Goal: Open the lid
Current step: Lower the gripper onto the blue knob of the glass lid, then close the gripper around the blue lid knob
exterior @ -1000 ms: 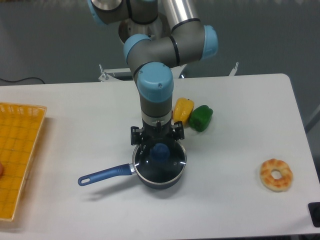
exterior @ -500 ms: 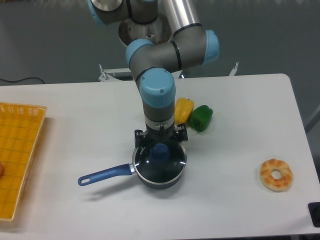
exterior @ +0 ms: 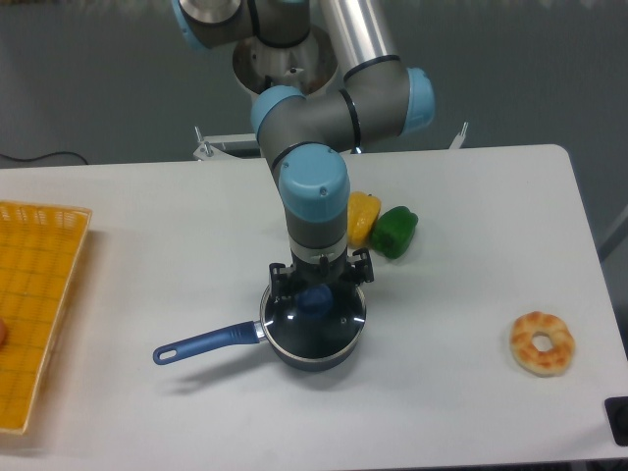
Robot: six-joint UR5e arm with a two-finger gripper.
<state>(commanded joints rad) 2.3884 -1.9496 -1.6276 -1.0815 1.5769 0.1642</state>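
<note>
Gripper point(exterior: 320, 290) lowered straight over the lid point(exterior: 314, 316) on the saucepan point(exterior: 294, 341), fingers flanking the blue knob point(exterior: 314, 299), grasp unclear

You see a dark blue saucepan point(exterior: 211, 340) under a clear lid point(exterior: 316, 319) with a blue knob. Behind it sit a yellow pepper point(exterior: 362, 217) and a green pepper point(exterior: 394, 232). The basket point(exterior: 29, 294) is orange-yellow with a grid pattern.

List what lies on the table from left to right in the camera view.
Yellow basket → saucepan with its lid, the gripper over the knob → yellow pepper → green pepper → bagel.
</note>
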